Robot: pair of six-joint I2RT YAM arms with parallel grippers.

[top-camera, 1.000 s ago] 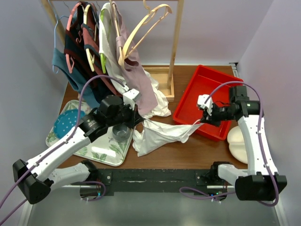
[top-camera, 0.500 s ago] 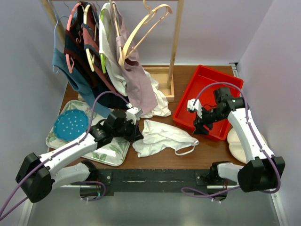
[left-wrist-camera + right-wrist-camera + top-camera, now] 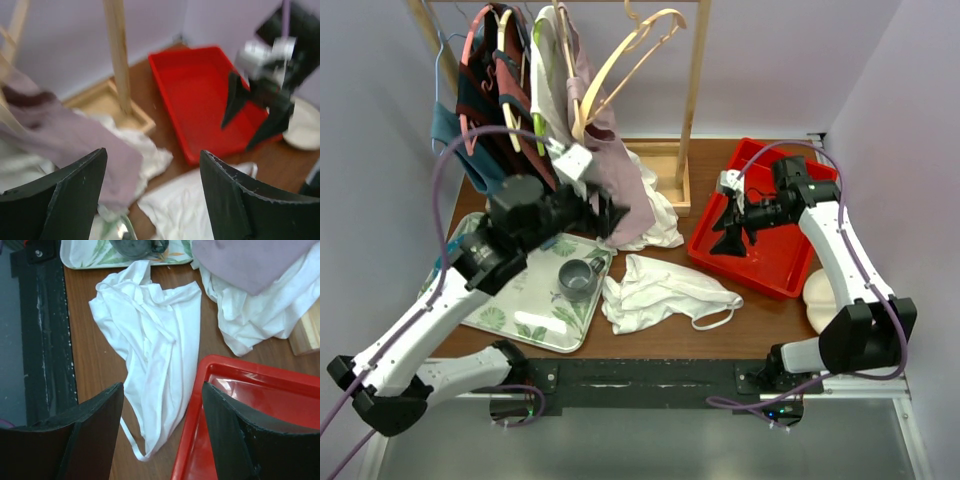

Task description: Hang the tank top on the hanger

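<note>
The left pincer (image 3: 608,212) hung spread and empty at eleven o'clock of the crumpled tank top (image 3: 655,290). The right pincer (image 3: 730,235), likewise spread, hovered at two o'clock over the red tray (image 3: 780,255).

Tank top (image 3: 658,291): white, crumpled on table (image 3: 760,322) w/ strap loose; hanger (image 3: 625,58): cream, hung tilted on rack (image 3: 694,90)

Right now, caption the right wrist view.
Open black fingers frame a crumpled thin white tank top on the brown wooden table beside a red plastic tray.
</note>
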